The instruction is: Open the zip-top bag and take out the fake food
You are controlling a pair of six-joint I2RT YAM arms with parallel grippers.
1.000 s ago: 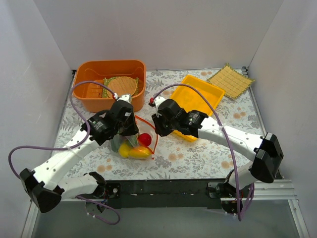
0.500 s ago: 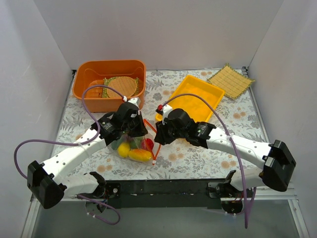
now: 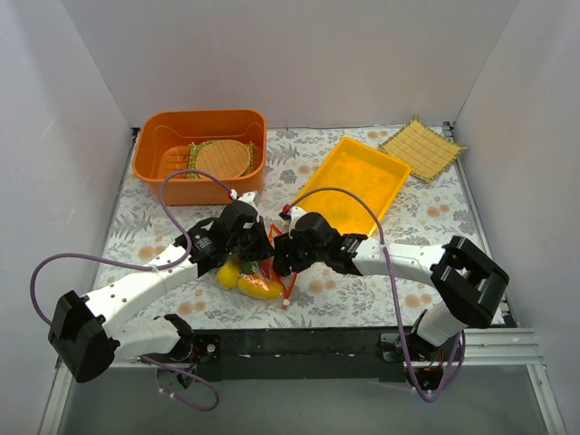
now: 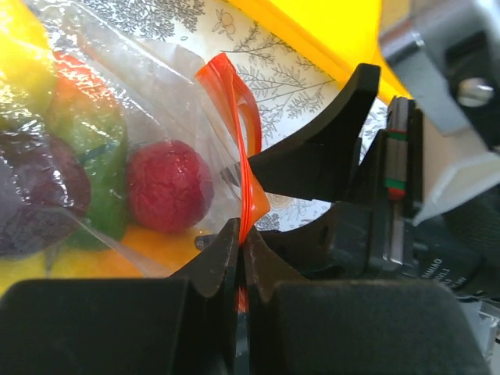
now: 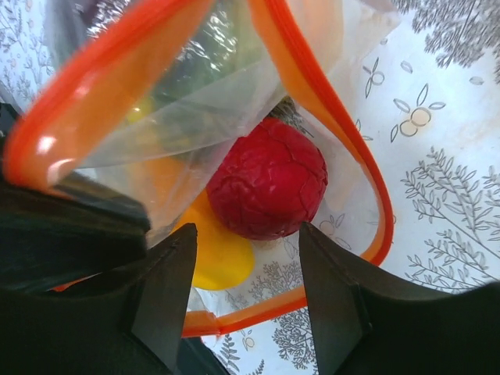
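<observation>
Zip-top bag [image 3: 265,275] pinched at its mouth by the left gripper [image 4: 241,258]; right gripper [image 5: 247,291] spread open at the opening.
The left gripper's jaws are pressed flat together on the orange zip strip [image 4: 238,117] at one side of the mouth. The right gripper's jaws are set wide apart with nothing clamped. A red piece of the fake food [image 5: 270,176] is seen between its fingers [image 5: 166,291], inside the bag. Whether a finger is inside the mouth cannot be told. The mouth is parted into a loop. Yellow, green and dark purple pieces are seen through the plastic. The bag is lying on the floral table [image 3: 344,292], between both grippers, near the yellow tray [image 3: 362,172].
</observation>
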